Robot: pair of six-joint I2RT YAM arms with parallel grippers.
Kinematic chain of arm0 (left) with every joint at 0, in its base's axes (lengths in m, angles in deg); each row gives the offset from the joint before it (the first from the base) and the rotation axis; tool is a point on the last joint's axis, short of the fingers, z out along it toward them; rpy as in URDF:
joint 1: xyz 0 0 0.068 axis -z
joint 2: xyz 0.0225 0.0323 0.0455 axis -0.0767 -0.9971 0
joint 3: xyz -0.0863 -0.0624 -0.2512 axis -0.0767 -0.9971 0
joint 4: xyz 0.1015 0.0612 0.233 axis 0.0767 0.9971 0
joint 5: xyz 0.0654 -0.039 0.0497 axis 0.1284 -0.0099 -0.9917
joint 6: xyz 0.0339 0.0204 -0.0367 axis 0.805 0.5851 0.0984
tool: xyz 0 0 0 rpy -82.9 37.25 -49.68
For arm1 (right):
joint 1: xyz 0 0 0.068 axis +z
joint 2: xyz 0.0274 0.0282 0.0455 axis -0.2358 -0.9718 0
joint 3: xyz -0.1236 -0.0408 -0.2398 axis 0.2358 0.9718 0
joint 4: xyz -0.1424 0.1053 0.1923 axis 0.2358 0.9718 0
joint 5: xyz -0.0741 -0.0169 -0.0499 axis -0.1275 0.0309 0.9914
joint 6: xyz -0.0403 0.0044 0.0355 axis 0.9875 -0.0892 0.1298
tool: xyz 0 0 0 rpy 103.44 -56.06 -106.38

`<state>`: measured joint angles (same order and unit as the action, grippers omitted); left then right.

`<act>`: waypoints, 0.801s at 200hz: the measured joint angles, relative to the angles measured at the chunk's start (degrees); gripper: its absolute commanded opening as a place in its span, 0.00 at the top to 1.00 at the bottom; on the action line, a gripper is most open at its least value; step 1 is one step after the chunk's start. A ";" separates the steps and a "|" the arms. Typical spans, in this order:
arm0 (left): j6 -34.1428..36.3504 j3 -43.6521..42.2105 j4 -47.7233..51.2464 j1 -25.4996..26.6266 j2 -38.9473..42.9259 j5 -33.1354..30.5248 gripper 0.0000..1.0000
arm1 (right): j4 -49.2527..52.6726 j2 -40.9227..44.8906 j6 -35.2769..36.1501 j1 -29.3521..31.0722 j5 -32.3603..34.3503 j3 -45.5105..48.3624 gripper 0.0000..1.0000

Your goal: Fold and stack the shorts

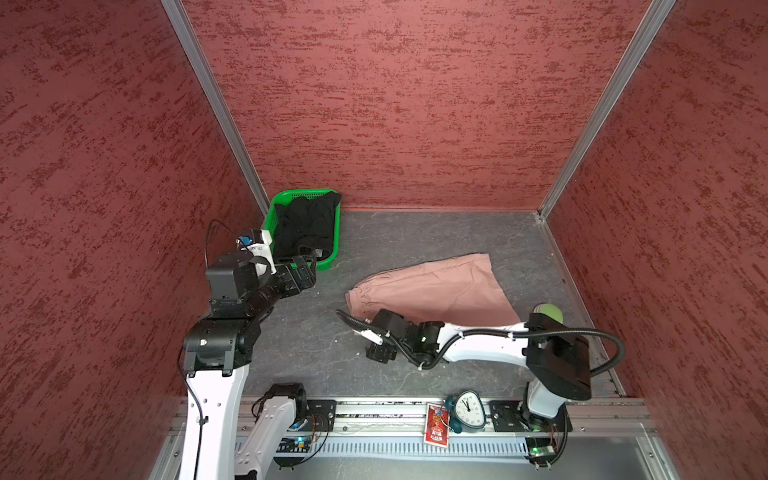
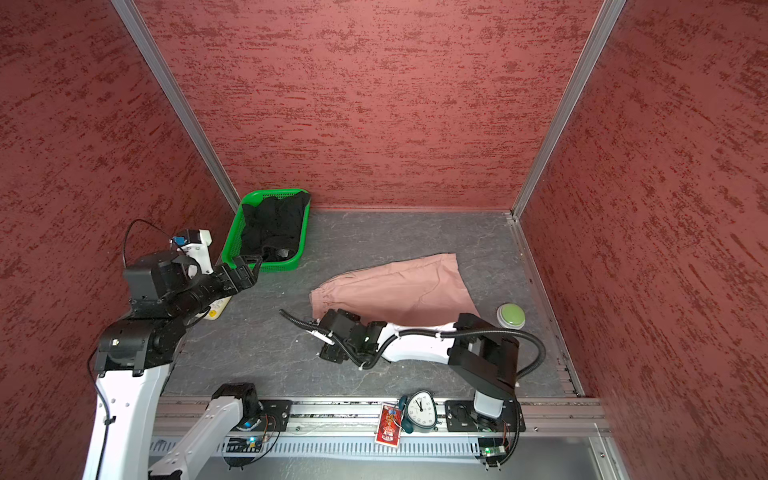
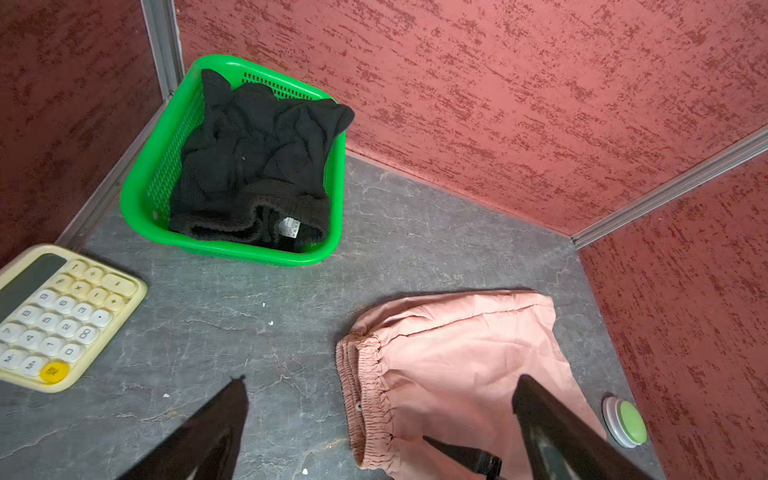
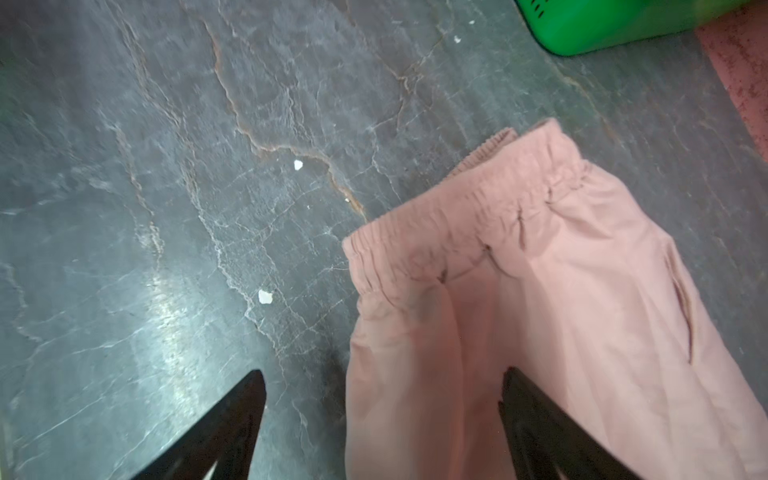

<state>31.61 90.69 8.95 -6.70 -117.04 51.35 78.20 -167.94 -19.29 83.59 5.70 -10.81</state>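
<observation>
1. The right claw (image 4: 384,372) is standing wide, gripping nothing. The pink shorts (image 4: 540,291) are lying flat on the surface (image 4: 166,208), their waistband corner right under it; whether it is touching them, I can't tell.
2. The left claw (image 3: 381,378) is gaping wide and empty, hanging above the surface.
3. The black shorts (image 3: 253,166) are sitting bunched in the green basket (image 3: 158,174), just beyond the left claw.

green basket (image 3: 158,178) back-left corner | cream calculator (image 3: 62,316) nearby | green button (image 2: 510,316) right | clock (image 1: 469,409), red card (image 1: 436,424) on rail
</observation>
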 measured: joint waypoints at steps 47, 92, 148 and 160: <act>0.63 5.14 3.98 -1.64 0.70 -0.61 0.01 | 0.00 -8.44 4.37 3.30 9.84 -5.27 0.07; 1.33 4.85 4.94 -1.90 1.42 -0.55 0.00 | -0.15 -12.79 7.61 3.41 16.04 -8.74 0.06; 1.44 2.43 6.34 -3.61 -0.74 0.37 0.01 | -0.31 -15.28 8.28 2.12 16.55 -10.64 0.55; 1.44 2.43 6.71 -4.61 -1.33 0.52 0.01 | -0.07 -15.50 7.56 1.40 15.61 -10.62 0.79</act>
<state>33.06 93.12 15.66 -11.31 -118.37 51.87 78.14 -183.44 -11.73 84.99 21.31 -21.44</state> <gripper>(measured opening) 0.995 0.402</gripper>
